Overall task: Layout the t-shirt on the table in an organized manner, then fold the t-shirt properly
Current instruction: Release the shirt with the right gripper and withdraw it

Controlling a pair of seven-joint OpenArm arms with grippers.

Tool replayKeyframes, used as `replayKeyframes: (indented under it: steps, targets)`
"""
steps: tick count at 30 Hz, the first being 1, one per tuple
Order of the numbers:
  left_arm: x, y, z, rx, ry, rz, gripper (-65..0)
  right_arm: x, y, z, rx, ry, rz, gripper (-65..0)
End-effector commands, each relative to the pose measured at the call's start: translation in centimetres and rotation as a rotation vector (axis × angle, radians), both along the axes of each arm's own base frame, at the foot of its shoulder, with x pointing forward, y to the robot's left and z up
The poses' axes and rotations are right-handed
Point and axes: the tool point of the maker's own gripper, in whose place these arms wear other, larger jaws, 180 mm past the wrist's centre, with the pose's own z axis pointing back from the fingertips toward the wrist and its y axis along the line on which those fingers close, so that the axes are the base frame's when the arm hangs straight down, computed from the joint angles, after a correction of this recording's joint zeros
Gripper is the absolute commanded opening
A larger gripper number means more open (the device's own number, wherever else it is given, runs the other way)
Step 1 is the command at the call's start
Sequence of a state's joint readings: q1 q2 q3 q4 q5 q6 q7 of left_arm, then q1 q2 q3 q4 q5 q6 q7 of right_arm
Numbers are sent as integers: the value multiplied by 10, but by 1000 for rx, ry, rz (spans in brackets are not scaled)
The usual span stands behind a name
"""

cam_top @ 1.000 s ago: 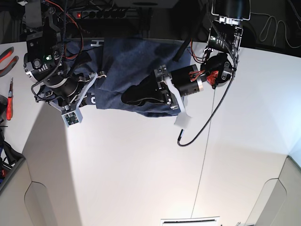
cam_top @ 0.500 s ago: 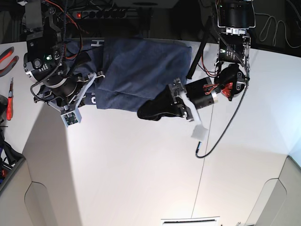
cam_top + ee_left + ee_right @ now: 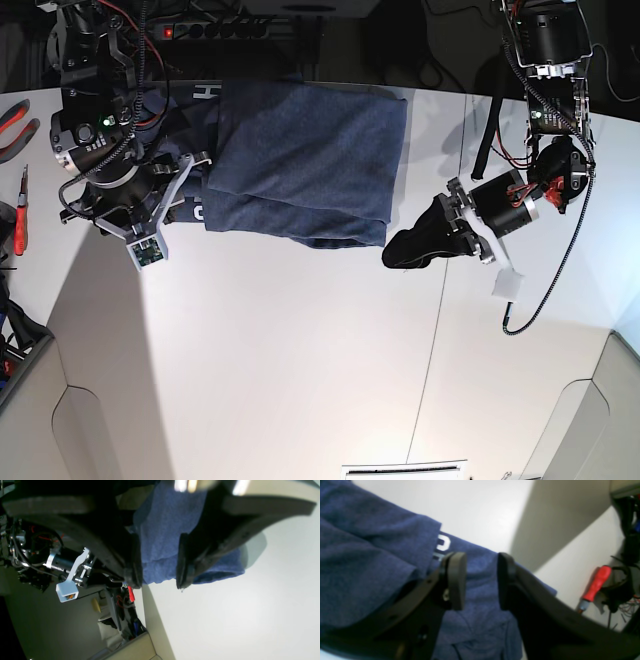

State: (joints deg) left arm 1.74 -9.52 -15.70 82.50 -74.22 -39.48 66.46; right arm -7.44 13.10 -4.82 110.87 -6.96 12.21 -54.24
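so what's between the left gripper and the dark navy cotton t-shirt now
Only bare white table: in the base view the left gripper sits just right of the dark navy cotton t-shirt.

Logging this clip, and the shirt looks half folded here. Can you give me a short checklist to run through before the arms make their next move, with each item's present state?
1. Heathered navy cotton t-shirt lies wholly on the smooth white table: cannot tell, its far edge reaches the table's back rim.
2. Left pincer off the cloth: ok, it is beside the shirt's edge over bare table, jaws apart.
3. Right pincer released: ok, jaws apart with fabric showing between, nothing pinched.
4. Fold tidy: not ok, layers are uneven and wrinkled.
5. White lettering covered: not ok, part still shows.
6. Red-handled tool away from the shirt: ok.
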Motion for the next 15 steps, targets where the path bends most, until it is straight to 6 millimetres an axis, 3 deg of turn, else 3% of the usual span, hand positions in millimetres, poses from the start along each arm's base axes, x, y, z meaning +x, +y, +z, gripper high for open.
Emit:
replayKeyframes:
  steps: [1, 4, 7, 11, 15]
  targets:
    - [8, 2, 16, -19, -53, 8, -401, 9, -7, 13, -10, -52, -7, -439]
    - [8, 3, 14, -6, -53, 12, -401, 11, -24, 17, -43, -63, -40, -427]
    - [9, 4, 14, -3, -55, 18, -401, 15, -50, 25, -72, -93, -109, -359]
    - [10, 4, 13, 0, -56, 21, -401, 16, -82, 34, -36, -125, -209, -355]
    - [10, 4, 14, -1, -58, 24, -401, 13, -96, 37, 78, -126, -243, -355]
